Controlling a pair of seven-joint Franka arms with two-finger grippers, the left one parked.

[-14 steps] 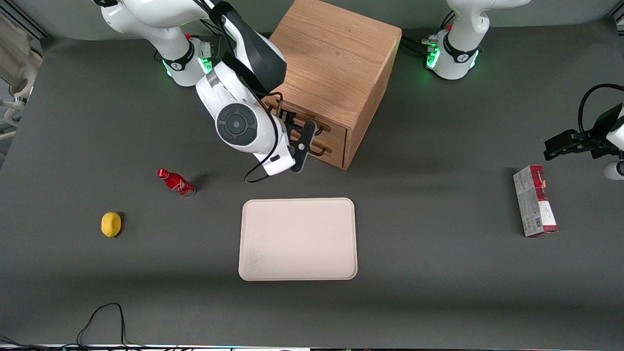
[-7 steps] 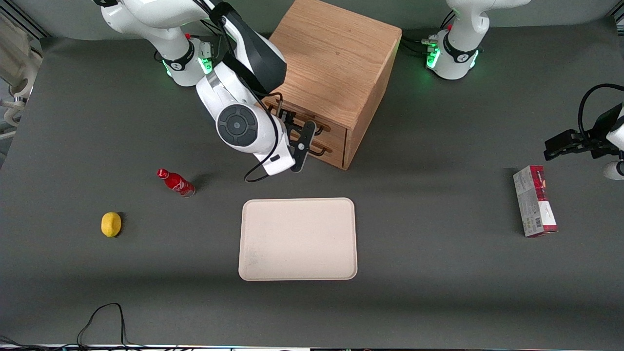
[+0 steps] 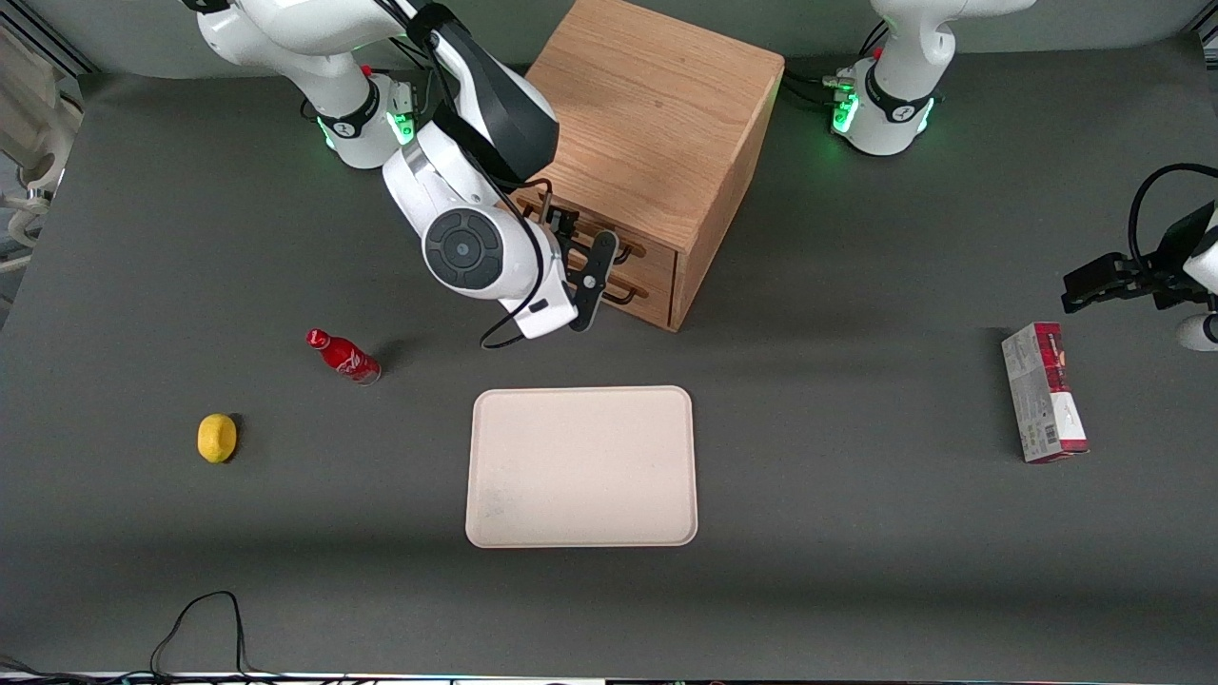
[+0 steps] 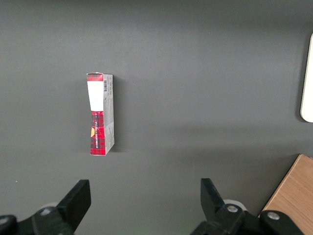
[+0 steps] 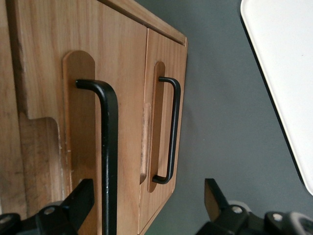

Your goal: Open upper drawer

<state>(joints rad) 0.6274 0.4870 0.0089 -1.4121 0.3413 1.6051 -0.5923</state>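
The oak cabinet faces the front camera at an angle. Its upper drawer looks shut, as does the lower drawer. My right gripper is open right in front of the drawer fronts. In the right wrist view the upper drawer fills much of the frame, and its black bar handle runs between the fingers of my gripper, close to one fingertip. Nothing is gripped. The lower drawer's handle also shows between the fingers.
A cream tray lies nearer the front camera than the cabinet, also seen in the right wrist view. A red bottle and a lemon lie toward the working arm's end. A red and grey box lies toward the parked arm's end.
The right gripper has edged slightly closer to the drawer fronts. Nothing else has moved and the drawers stay as they were.
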